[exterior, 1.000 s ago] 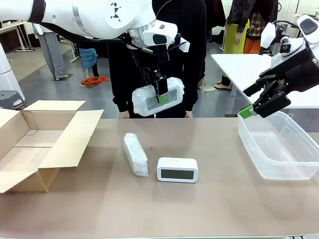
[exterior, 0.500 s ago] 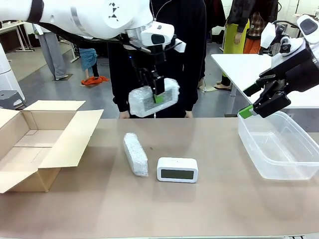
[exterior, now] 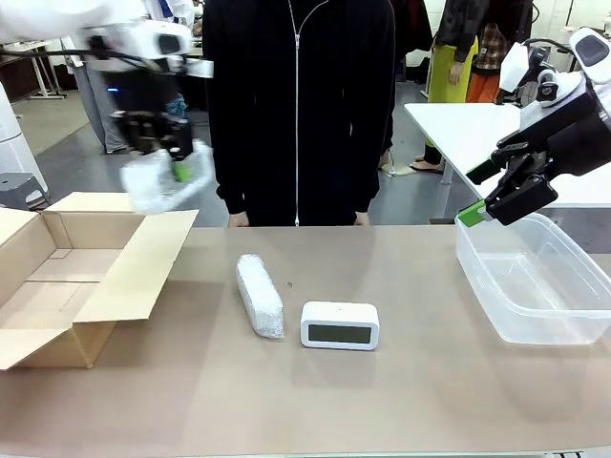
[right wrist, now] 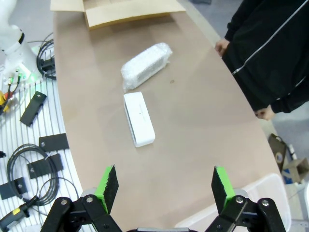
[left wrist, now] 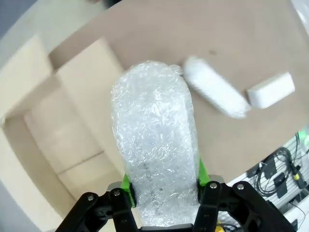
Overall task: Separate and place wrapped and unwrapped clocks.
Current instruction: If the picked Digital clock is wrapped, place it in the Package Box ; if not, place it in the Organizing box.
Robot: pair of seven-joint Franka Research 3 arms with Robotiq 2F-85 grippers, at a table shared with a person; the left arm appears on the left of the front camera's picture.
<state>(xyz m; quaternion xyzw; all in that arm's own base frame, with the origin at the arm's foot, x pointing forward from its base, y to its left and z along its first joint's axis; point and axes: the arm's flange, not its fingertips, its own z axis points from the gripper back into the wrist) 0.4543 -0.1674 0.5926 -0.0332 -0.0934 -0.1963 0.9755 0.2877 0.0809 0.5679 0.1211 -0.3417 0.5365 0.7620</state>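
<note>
My left gripper [exterior: 172,162] is shut on a bubble-wrapped clock [exterior: 153,183], blurred with motion, high above the open flap of the cardboard box [exterior: 57,277]. In the left wrist view the wrapped clock [left wrist: 154,145] stands between the green pads [left wrist: 126,183] with the box [left wrist: 67,130] below it. A second wrapped clock [exterior: 260,294] lies on the table beside the bare white clock [exterior: 340,324] with a dark screen. Both lie below my right gripper [right wrist: 164,186] as the wrapped bundle [right wrist: 146,65] and the white clock [right wrist: 139,118]. My right gripper [exterior: 492,205] hangs open over the clear tub's rim.
A clear plastic tub [exterior: 535,277] stands at the table's right end. A person in a black zip jacket [exterior: 298,105] stands at the far edge, hands [exterior: 237,219] at the table. Another white table [exterior: 468,124] lies behind on the right.
My left arm has swung the wrapped clock from in front of the person leftward to above the cardboard box. The right arm has stayed still.
</note>
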